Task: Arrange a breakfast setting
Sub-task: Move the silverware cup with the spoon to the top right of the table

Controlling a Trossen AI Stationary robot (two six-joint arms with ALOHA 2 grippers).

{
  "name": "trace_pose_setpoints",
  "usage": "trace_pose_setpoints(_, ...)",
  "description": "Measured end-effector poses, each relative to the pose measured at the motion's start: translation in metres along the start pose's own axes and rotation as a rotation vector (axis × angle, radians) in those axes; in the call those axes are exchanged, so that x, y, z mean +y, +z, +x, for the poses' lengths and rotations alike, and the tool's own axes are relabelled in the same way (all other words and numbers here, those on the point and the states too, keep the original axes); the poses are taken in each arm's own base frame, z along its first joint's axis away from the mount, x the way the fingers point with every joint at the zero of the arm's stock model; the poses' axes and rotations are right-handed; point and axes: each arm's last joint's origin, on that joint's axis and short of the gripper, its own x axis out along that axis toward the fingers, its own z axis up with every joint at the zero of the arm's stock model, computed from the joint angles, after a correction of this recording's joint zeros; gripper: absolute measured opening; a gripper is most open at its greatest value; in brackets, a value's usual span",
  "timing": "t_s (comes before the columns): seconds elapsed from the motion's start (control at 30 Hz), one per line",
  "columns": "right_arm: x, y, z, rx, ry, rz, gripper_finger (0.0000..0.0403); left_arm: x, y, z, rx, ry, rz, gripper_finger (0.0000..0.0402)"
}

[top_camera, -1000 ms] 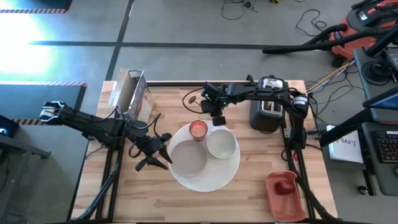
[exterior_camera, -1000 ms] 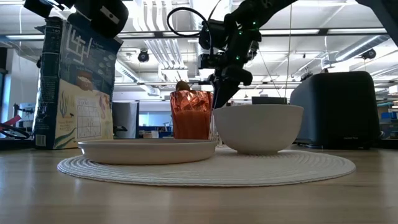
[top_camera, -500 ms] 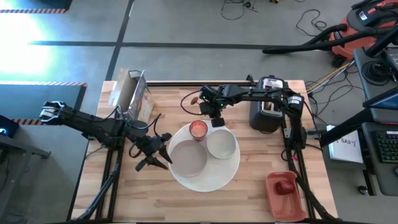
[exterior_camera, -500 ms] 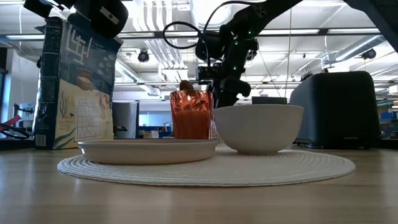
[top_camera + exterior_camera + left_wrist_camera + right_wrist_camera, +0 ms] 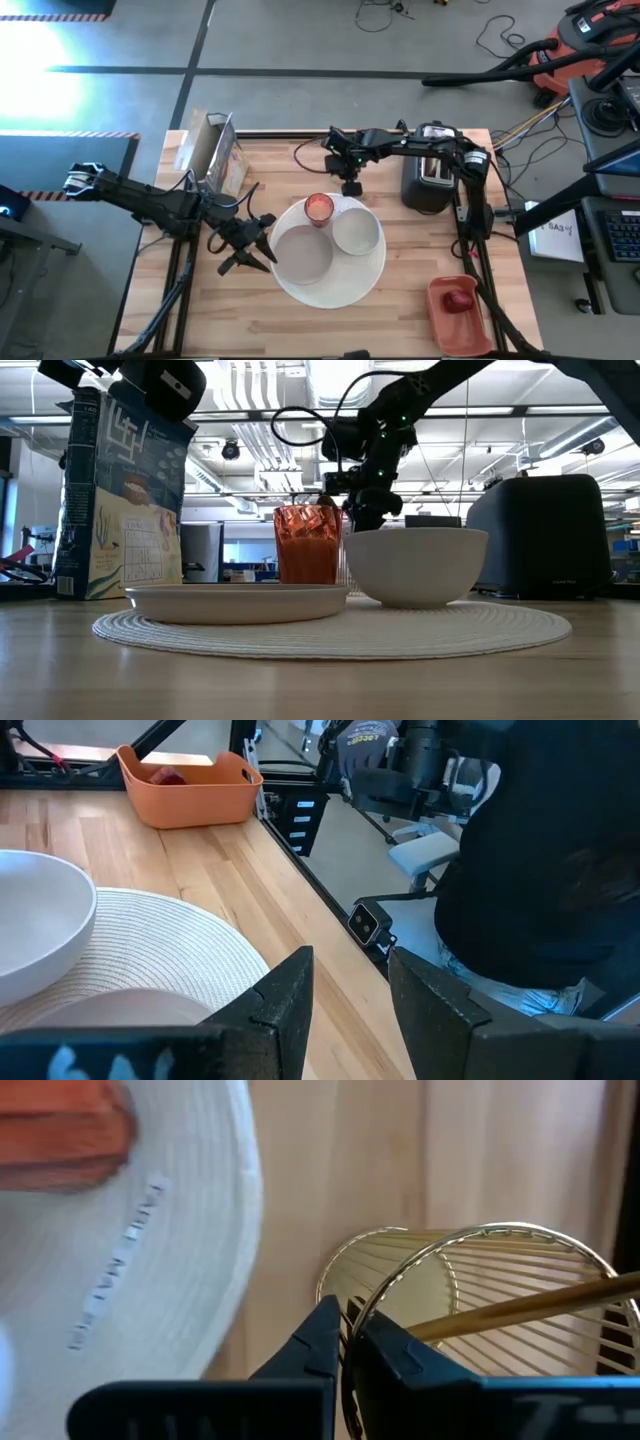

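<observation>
Found left tool (image 5: 350,958) high at the table's (image 5: 400,320) left, fingers apart on nothing, probably waiting just beside the large round white woven mat (image 5: 340,290). Saw tall printed cereal box (image 5: 215,150) behind it. Logged smaller white plate (image 5: 303,252), pink-red cup (image 5: 318,208) and white bowl (image 5: 356,232) grouped on the mat, apparently already set. Caught right tool (image 5: 347,1320) behind the cup, fingers pinched together on the rim of a gold wire holder (image 5: 500,1355) with the gold spoon (image 5: 520,1305) inside, likely after the spoon. Noted black toaster (image 5: 428,185), then small dark-red fruit (image 5: 460,298) in orange tray (image 5: 440,318), unplaced.
</observation>
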Motion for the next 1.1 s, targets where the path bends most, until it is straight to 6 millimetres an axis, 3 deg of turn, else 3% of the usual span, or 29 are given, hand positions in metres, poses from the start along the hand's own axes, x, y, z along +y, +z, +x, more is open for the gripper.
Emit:
trace_pose_setpoints(0.4, -0.042, -0.027, -0.004, 0.015, -0.047, 0.141, 0.0009, 0.000, 0.000, 0.000, 0.000, 0.000, 0.004, 0.0117)
trace_pose_setpoints(0.77, -0.039, -0.025, -0.006, 0.028, -0.040, 0.160, 0.0009, 0.000, 0.000, -0.001, -0.004, 0.001, 0.001, 0.0116)
trace_pose_setpoints(0.93, -0.043, -0.019, -0.018, 0.042, -0.063, 0.162, 0.0012, 0.000, 0.001, -0.001, -0.005, 0.001, 0.002, 0.0116)
trace_pose_setpoints(1.1, -0.047, -0.011, -0.033, 0.021, -0.071, 0.204, 0.0039, 0.000, 0.001, -0.001, -0.005, 0.001, 0.002, 0.0116)
